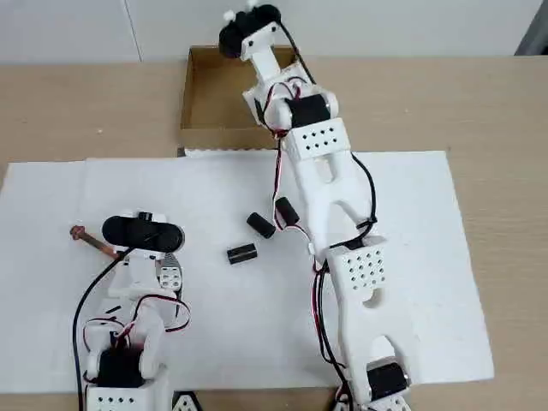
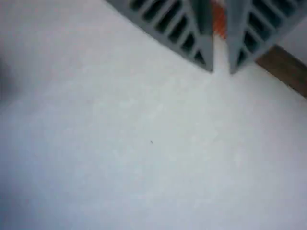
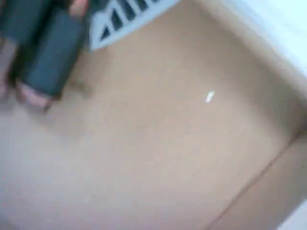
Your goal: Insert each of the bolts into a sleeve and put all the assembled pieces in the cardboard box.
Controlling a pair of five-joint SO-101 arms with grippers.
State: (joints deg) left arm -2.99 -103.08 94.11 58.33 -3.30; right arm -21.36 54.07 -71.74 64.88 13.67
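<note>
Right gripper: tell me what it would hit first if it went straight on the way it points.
Probably the sleeved bolts in the cardboard box: the right gripper points down into it, and its wrist view shows bolts in dark sleeves at the fingertips, though depth is unclear.

A light wooden table [image 1: 497, 103] runs from near to far, and a large white sheet [image 1: 214, 334] lies flat over most of its near part, leaving bare wood along the far side and down the right edge. Beyond the table's far edge stands a pale wall [image 1: 385, 26] with a thin slanted seam [image 1: 133, 30] at the far left, and a dark grey shape [image 1: 537, 34], too cropped to identify, cuts into the far right corner. The light is soft and even, with only faint shadows on the sheet.
</note>
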